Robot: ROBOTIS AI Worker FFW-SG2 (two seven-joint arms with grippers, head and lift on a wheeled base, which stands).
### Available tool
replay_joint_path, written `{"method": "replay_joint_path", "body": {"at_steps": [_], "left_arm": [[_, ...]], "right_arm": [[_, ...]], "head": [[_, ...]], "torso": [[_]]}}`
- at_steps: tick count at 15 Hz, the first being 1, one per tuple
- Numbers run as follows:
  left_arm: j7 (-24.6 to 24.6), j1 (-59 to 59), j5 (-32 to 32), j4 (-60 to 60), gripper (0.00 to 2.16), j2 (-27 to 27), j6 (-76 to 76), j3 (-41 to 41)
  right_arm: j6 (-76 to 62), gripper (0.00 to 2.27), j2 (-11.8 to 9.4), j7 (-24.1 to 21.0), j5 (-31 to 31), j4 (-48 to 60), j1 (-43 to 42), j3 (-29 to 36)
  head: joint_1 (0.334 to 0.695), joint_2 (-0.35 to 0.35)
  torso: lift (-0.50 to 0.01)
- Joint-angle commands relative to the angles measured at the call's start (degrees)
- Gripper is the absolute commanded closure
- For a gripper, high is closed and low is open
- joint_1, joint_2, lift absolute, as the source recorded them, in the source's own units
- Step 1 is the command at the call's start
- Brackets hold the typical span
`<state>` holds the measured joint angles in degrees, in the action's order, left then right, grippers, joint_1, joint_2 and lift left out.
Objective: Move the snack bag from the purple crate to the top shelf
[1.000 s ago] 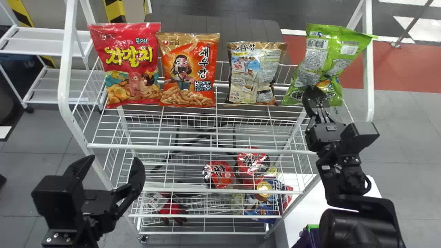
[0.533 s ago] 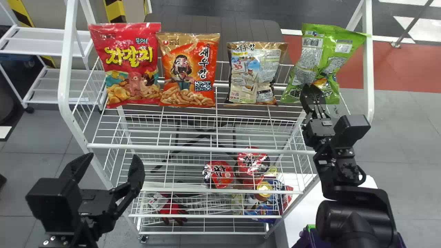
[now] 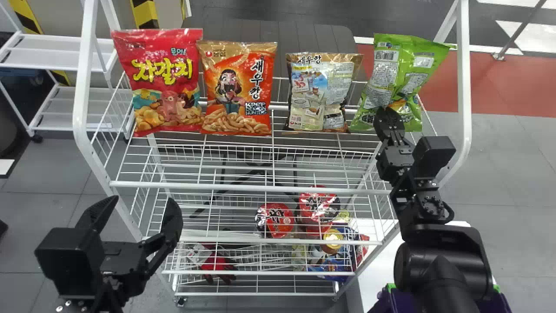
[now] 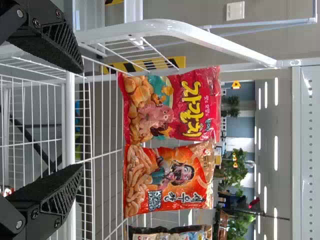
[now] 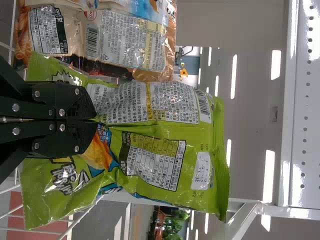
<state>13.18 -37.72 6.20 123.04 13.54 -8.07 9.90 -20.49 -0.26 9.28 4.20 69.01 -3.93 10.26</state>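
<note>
Upright at the right end of the top shelf is the green snack bag, pinched low on its near face by my right gripper. In the right wrist view the right gripper is shut on a fold of the green bag, whose side lies close to the tan bag. Whether its bottom rests on the wires I cannot tell. My left gripper stands open at the lower left, before the rack; in the left wrist view the left gripper has nothing between its fingers. The purple crate is at the bottom edge.
Red, orange and tan snack bags stand along the top shelf, left of the green one. White posts rise at the rack's sides. Red-lidded cups and other packs sit on lower shelves.
The right gripper has carried the green bag leftward, closer to the tan bag and away from the right post. The left gripper has shifted only slightly and stays open.
</note>
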Motion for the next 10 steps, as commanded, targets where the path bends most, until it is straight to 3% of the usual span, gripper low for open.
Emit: {"method": "replay_joint_path", "body": {"at_steps": [1,4,10], "left_arm": [[0.1,-0.2,-0.1,-0.1,0.16,0.1,0.0,-0.1],[0.4,-0.5,-0.5,-0.1,0.16,0.5,0.9,-0.1],[0.4,-0.7,-0.6,-0.3,0.16,0.5,3.4,0.5]], "right_arm": [[0.1,1.98,0.3,-0.7,0.6,-0.4,-0.3,-0.1],[0.1,1.98,0.3,-3.9,2.8,-1.6,-0.8,-0.5],[-0.3,1.98,0.3,-4.9,4.6,-5.6,-3.3,-0.1]], "head": [[0.695,-0.105],[0.695,-0.107],[0.695,-0.11]], "torso": [[0.0],[0.0],[0.0]]}}
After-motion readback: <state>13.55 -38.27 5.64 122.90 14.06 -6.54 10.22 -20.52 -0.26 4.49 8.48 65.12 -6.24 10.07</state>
